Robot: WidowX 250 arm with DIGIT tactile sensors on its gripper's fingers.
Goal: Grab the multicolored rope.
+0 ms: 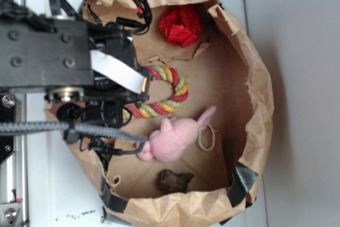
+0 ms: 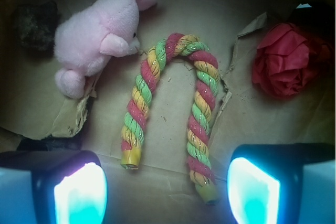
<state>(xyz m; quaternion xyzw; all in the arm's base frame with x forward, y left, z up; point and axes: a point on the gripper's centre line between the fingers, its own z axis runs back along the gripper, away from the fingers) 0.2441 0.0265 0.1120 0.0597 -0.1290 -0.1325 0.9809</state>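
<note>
While the gripper (image 2: 165,187) hangs above the multicolored rope (image 2: 170,103) with jaws spread wide and empty, the step in hand looks like the approach. Both yellow rope ends lie between the jaws; the arch bends away ahead. Next move, I judge: descend onto one leg and close. The pink plush (image 2: 97,35) sits near the left leg, the red ball (image 2: 286,59) farther right — paper bag walls (image 1: 255,78) ring everything.

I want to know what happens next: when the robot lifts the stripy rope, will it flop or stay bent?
The multicolored rope will probably sag, since it looks like soft twisted strands already curved into an arch. It seems light and unlikely to roll, lying flat on the bag's paper floor. The open tool hangs above its ends.
</note>
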